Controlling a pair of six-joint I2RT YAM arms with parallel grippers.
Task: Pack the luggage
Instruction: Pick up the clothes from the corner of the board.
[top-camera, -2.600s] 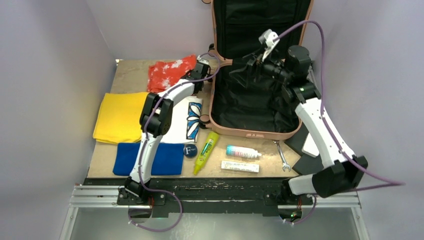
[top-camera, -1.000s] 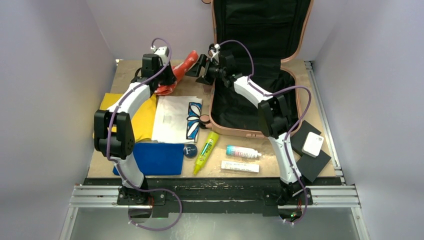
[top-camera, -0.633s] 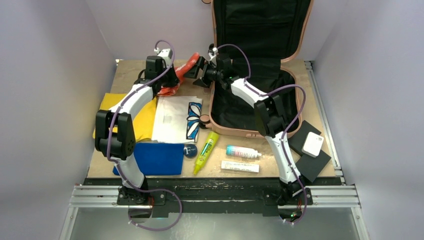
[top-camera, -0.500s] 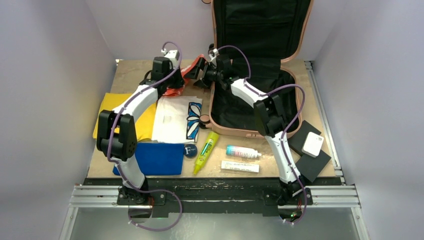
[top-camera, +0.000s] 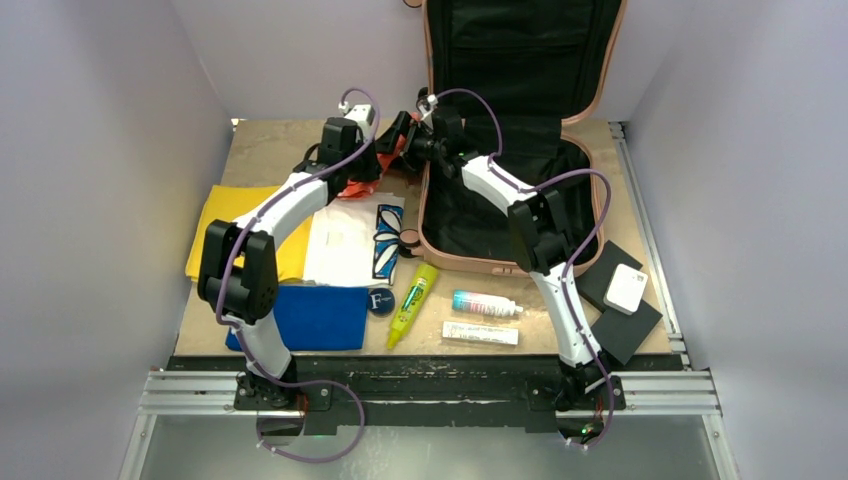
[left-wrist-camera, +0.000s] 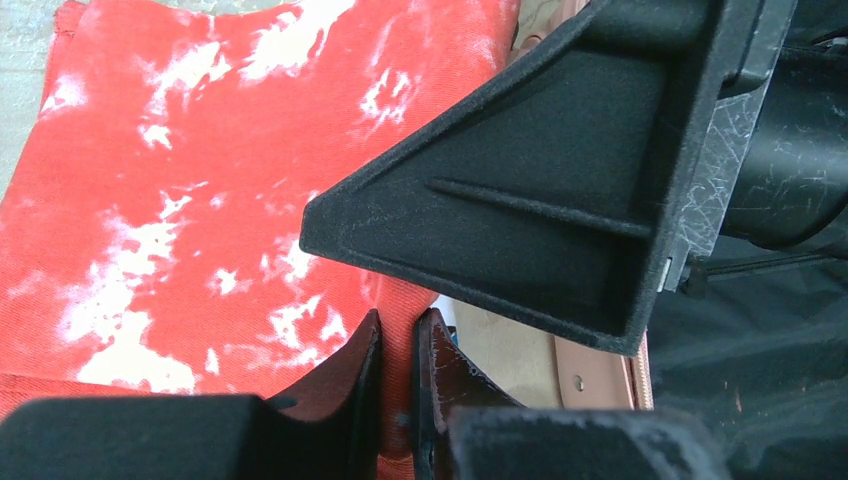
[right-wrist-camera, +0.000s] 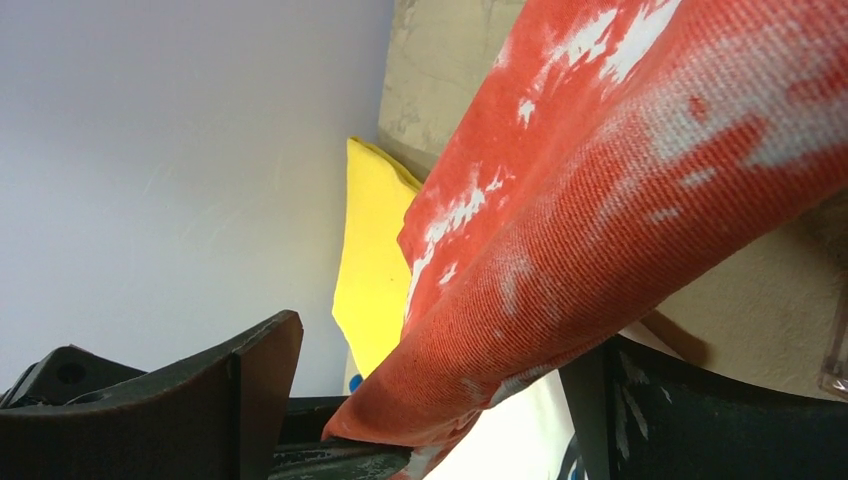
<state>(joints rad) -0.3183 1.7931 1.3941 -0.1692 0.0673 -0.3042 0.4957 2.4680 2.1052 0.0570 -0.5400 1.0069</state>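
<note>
The luggage (top-camera: 500, 268), a salmon-pink suitcase, lies open at the back of the table with its black-lined lid (top-camera: 520, 50) upright. My left gripper (top-camera: 375, 165) is shut on a fold of the red-and-white cloth (left-wrist-camera: 180, 200), which is pinched between its fingertips (left-wrist-camera: 398, 325) and lifted just left of the suitcase's rim. My right gripper (top-camera: 398, 135) reaches over that rim, open. The red cloth (right-wrist-camera: 600, 200) passes between its wide-apart fingers (right-wrist-camera: 440, 340), untouched by either pad. One of its black fingers (left-wrist-camera: 530, 230) fills the left wrist view.
A yellow cloth (top-camera: 225, 225), a white patterned cloth (top-camera: 355, 240) and a blue cloth (top-camera: 320, 315) lie at the left. Near the front are a round badge (top-camera: 381, 300), a yellow-green tube (top-camera: 412, 300), a bottle (top-camera: 485, 303) and a flat box (top-camera: 480, 333). Black pads (top-camera: 620, 315) sit right.
My left arm has carried the red cloth rightward toward the suitcase's left rim and into the right gripper's open fingers. The right gripper has barely moved in the last second.
</note>
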